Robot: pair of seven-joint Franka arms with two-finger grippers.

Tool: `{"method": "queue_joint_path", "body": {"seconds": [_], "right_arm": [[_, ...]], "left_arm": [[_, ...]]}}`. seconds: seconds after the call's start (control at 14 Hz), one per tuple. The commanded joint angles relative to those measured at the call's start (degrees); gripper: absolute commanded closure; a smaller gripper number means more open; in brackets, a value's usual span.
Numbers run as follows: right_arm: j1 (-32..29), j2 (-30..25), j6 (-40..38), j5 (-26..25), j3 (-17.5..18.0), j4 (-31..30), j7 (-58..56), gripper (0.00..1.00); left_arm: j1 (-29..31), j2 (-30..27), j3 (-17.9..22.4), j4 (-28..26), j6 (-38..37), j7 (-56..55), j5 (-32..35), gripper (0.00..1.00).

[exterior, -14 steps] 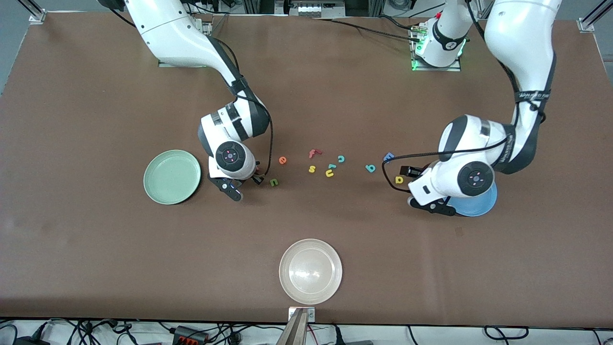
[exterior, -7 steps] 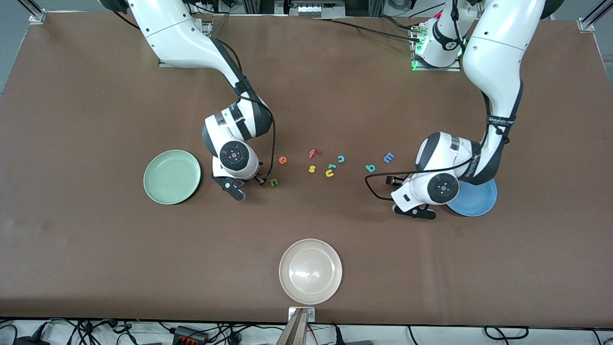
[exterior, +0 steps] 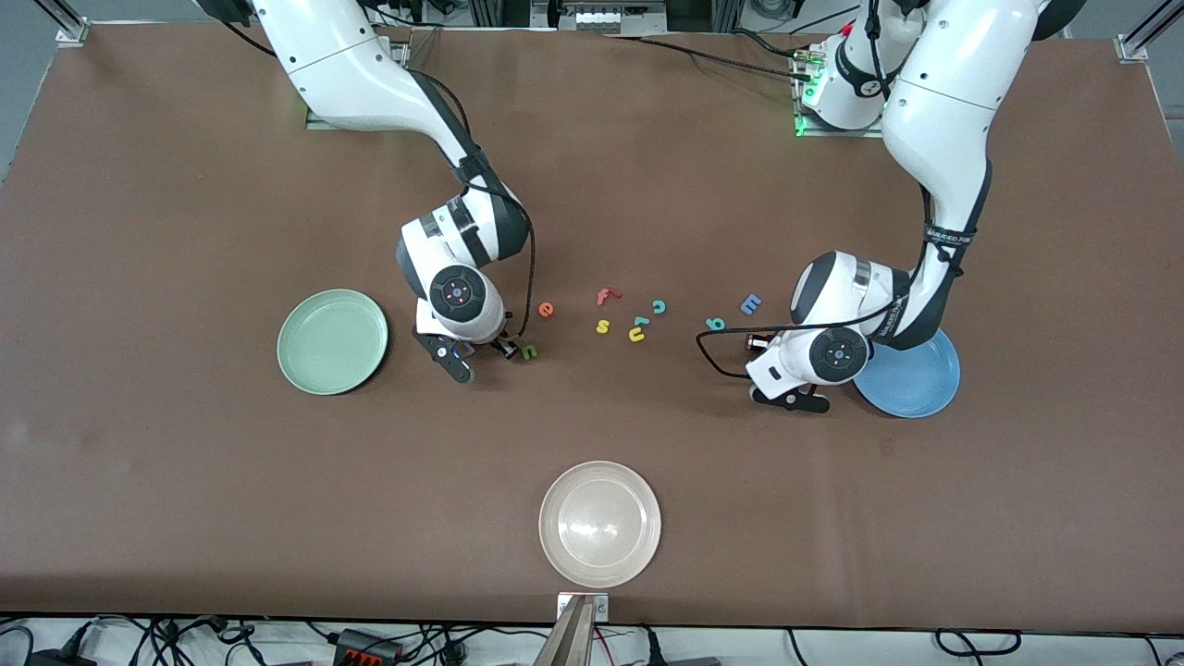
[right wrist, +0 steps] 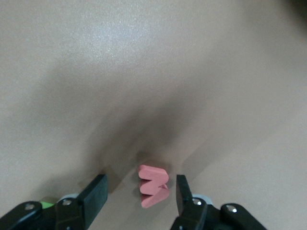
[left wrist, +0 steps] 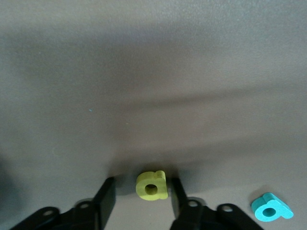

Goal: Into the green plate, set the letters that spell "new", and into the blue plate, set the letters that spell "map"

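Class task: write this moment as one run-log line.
left gripper: open, straddling yellow a | right gripper: open, straddling w | green plate, blue plate: no letters seen

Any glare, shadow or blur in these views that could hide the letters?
Front view: glare only on the white plate; letters sharp. Left wrist view: shadow streaks on the table; the a between the left hand fingers is clear, the p too. Right wrist view: bright sheen up top, dark shadow around the w at the right hand.
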Motion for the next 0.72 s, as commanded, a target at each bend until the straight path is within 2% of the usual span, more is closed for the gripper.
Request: {"method": "queue_joint_path", "body": {"seconds": [0.0, 0.14, 0.21, 0.5, 0.64], "right_arm": [[0.38, -1.0, 1.02, 0.77, -0.21, -1.99, 0.79, 0.4], [-0.06, -1.09, 0.84, 0.68, -0.21, -1.99, -0.43, 0.54], [-0.06, -1.35, 0.67, 0.68, -0.21, -2.08, -1.22, 0.62], [0.12, -1.79, 0.67, 0.33, -0.21, -2.61, -3.59, 0.72], [-0.15, -2.23, 0.06, 0.33, -0.21, -2.7, -4.74, 0.77]], "left_arm": [[-0.61, 0.06, 0.24, -0.93, 1.06, -0.76, 1.22, 0.68], [-0.53, -0.2, 0.24, -0.31, 0.8, -0.32, 1.13, 0.86], [0.0, -0.55, 0.24, -0.13, 0.28, -0.23, 1.13, 0.89], [0.35, -6.44, 1.37, 0.91, -7.89, -0.05, 1.3, 0.89], [1.84, -7.23, 2.78, 1.54, -9.92, 1.69, 6.46, 0.89]]}}
